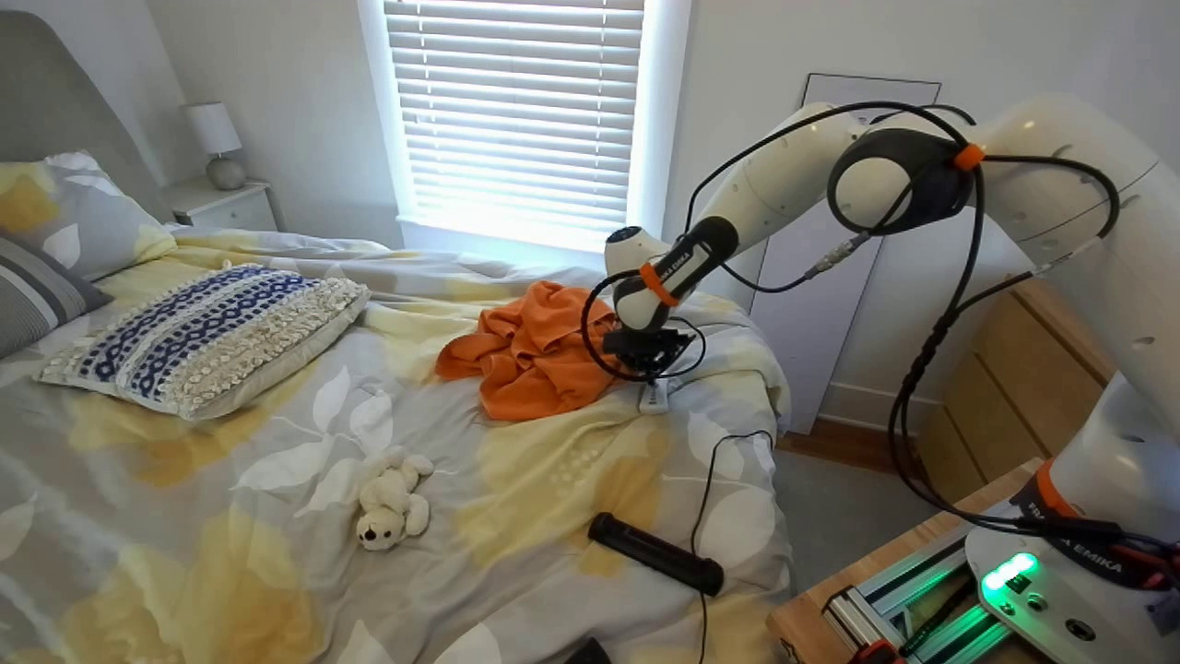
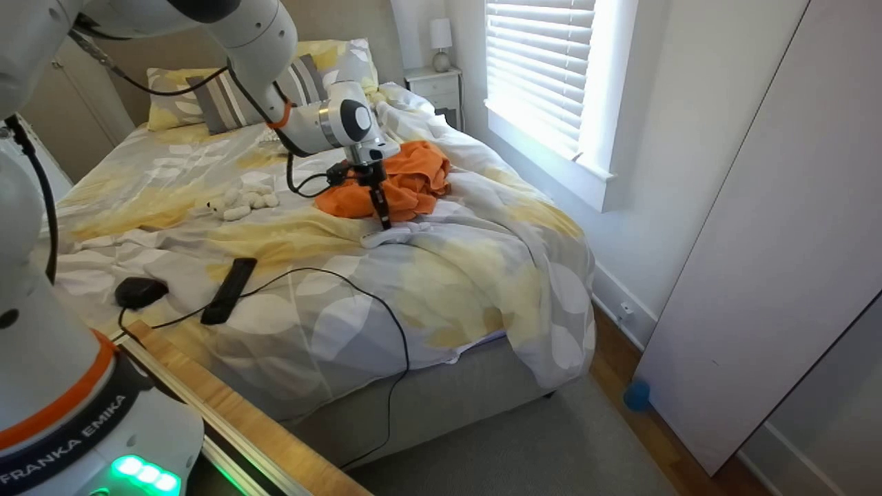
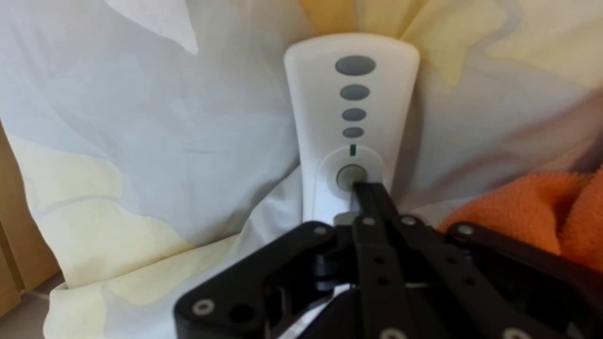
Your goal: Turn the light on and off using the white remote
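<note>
The white remote [image 3: 316,108] lies on the bed, with several grey oval buttons in a column, a small dark green mark and a round grey button [image 3: 349,176]. It also shows in both exterior views [image 1: 654,397] [image 2: 387,238]. My gripper [image 3: 369,186] is shut and empty. It points down over the remote, as both exterior views show [image 1: 653,376] [image 2: 386,226]. Its fingertips overlap the lower right edge of the round button; I cannot tell whether they touch or press it. The remote's lower end is hidden by the gripper. A bedside lamp [image 1: 214,129] stands at the back; it looks unlit.
An orange cloth [image 1: 530,355] lies bunched right beside the gripper and remote. A white plush toy [image 1: 394,498], a black bar-shaped device [image 1: 656,553] and a black cable [image 2: 358,287] are on the bed. A patterned cushion [image 1: 207,337] lies farther back. The bed's edge [image 2: 551,331] is near.
</note>
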Tool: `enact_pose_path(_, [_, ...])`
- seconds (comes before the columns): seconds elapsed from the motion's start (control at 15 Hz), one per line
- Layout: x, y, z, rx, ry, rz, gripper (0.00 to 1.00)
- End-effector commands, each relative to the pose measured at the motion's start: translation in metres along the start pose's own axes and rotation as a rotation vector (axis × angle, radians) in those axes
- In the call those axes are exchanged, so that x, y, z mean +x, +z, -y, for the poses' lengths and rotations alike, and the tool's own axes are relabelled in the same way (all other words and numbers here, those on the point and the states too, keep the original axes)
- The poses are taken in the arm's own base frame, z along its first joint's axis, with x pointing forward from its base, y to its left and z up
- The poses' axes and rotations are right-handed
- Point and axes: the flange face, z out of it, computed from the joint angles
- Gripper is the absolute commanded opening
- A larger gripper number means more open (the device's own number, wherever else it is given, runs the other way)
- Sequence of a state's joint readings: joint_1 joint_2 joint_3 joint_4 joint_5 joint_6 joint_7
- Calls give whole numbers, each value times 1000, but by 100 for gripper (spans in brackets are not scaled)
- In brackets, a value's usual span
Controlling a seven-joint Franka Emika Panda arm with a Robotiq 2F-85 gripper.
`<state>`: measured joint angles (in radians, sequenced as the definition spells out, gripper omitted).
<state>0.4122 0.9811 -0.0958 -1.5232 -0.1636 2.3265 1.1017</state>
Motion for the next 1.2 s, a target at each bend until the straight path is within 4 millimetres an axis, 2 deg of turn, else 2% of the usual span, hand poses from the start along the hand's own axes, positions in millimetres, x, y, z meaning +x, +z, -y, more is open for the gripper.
enact_pose_path(0.0, [-7,37,-3,45,35,39,0])
enact_pose_path(0.13, [-3,40,-7,62,47,52,0])
enact_pose_path(0.47, [-4,70,-26,77,94,119,0])
enact_pose_path(0.6, [-1,69,-29,95,102,131,0])
enact_pose_path(0.67, [0,65,-29,106,100,130,0])
enact_pose_path(0.87, [7,34,-28,129,84,105,0])
enact_pose_path(1.13, [6,1,-33,109,69,96,0])
